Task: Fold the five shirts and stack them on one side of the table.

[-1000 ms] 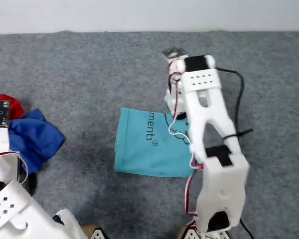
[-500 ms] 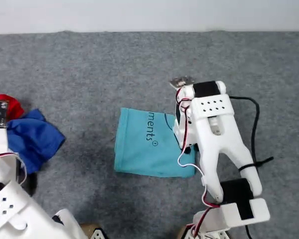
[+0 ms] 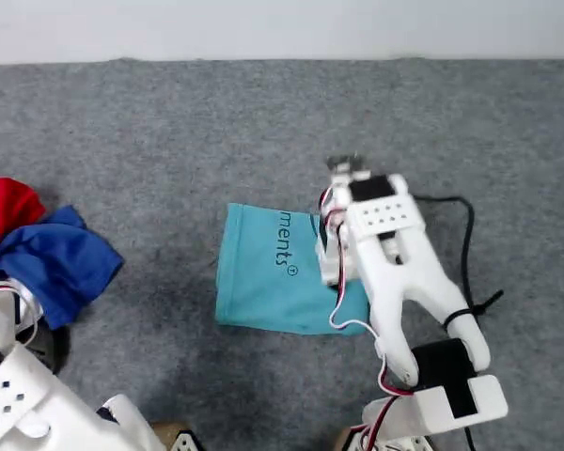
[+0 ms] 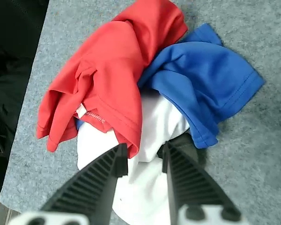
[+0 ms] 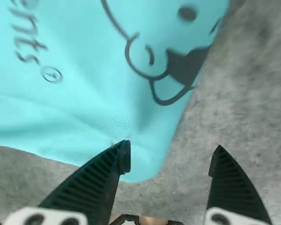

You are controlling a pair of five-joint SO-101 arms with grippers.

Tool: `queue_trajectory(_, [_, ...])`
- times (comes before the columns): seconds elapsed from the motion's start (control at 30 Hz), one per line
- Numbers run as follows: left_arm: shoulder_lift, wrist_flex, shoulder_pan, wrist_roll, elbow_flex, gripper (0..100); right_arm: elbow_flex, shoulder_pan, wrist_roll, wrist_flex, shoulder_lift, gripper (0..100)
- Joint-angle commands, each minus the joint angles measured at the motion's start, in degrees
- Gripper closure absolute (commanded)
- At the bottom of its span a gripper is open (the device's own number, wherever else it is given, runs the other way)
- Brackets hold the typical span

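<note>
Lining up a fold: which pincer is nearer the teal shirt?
Right. The right pincer hangs over a corner of the teal shirt; the left pincer is away, at the red shirt and blue shirt.

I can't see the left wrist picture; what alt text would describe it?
A red shirt, a blue shirt and a white shirt lie crumpled together on the grey table. The left gripper, fingers open, hangs over the white shirt.

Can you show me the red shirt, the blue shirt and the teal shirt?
red shirt (image 4: 117, 70), left wrist view, middle of its crumpled cloth.
blue shirt (image 4: 206, 79), left wrist view, its smooth middle.
teal shirt (image 3: 258, 287), high view, plain part beside the print.
</note>
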Motion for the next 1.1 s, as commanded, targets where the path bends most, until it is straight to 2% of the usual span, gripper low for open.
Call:
queue_trajectory(0.0, [-0.97, -1.14, -0.44, -0.35, -2.51, 86, 7.38, -0.31, -0.09, -5.76, -4.00, 72.3])
queue_trajectory(0.17, [-0.70, -1.32, -0.44, -0.35, -2.42, 86, 12.92, -1.98, 3.52, -12.44, -4.62, 72.3])
queue_trajectory(0.4, [-0.62, -1.14, -0.44, -0.35, -2.33, 86, 18.81, -5.93, 3.08, -23.69, -2.42, 73.1])
queue_trajectory(0.47, [-0.62, -1.05, -0.44, -0.35, -2.33, 86, 18.20, -6.20, 3.08, -24.31, -0.22, 78.5])
queue_trajectory(0.63, [-0.70, -0.97, -0.44, -0.35, -2.33, 86, 13.19, -5.93, 3.52, -21.23, 4.62, 99.8])
queue_trajectory(0.7, [-0.70, -0.97, -0.44, -0.35, -2.33, 86, 12.92, -5.41, 3.52, -20.53, 5.32, 97.3])
queue_trajectory(0.83, [-0.70, -0.97, -0.44, -0.35, -2.33, 86, 12.57, -2.68, 3.69, -20.44, 4.70, 98.8])
queue_trajectory(0.93, [-0.70, -0.97, -0.44, -0.35, -2.33, 86, 12.84, 1.19, 9.85, -20.00, 1.80, 98.8])
queue_trajectory(1.07, [-1.05, -0.88, -0.44, -0.35, -2.33, 86, 11.69, 9.10, 26.20, -21.85, -1.71, 98.8])
